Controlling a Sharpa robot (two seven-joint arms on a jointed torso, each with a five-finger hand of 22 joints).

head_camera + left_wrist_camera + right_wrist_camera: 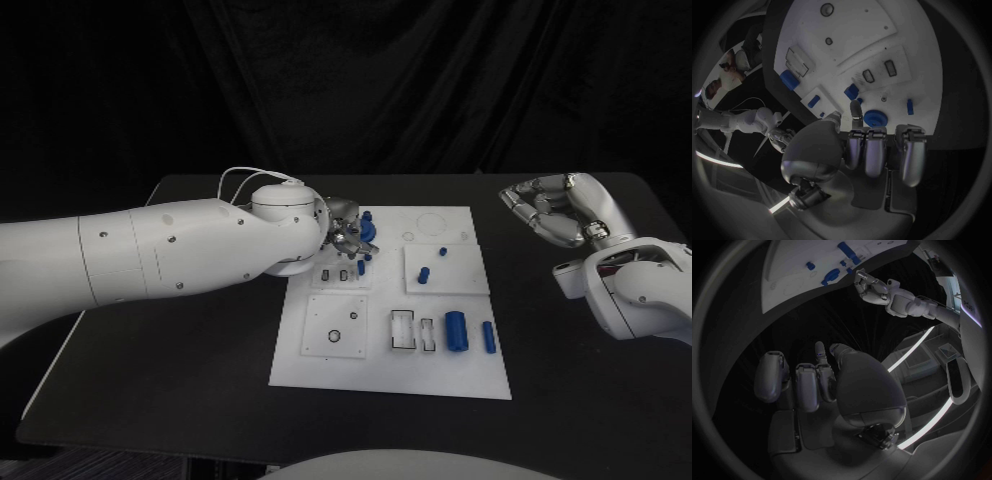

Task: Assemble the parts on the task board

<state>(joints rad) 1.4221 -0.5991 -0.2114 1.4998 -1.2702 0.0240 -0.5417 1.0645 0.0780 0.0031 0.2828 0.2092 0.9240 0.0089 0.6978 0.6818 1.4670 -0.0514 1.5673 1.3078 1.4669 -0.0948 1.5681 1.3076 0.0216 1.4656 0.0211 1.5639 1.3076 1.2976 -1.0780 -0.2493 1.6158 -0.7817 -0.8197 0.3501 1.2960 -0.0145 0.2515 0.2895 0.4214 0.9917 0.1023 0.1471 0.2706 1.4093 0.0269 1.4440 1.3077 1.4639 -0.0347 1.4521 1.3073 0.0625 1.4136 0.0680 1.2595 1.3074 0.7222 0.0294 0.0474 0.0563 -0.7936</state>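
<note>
Left robot hand closed over task board, right robot hand curled (empty), well aside

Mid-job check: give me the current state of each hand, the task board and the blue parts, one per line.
left hand: over the board's far left area, fingers at a round blue part; it does not grip it.
right hand: off the board at its right, fingers curled in, holding nothing.
task board: flat on the table.
blue cylinder: lying on the board, near right.
slim blue part: lying beside that cylinder.
</note>
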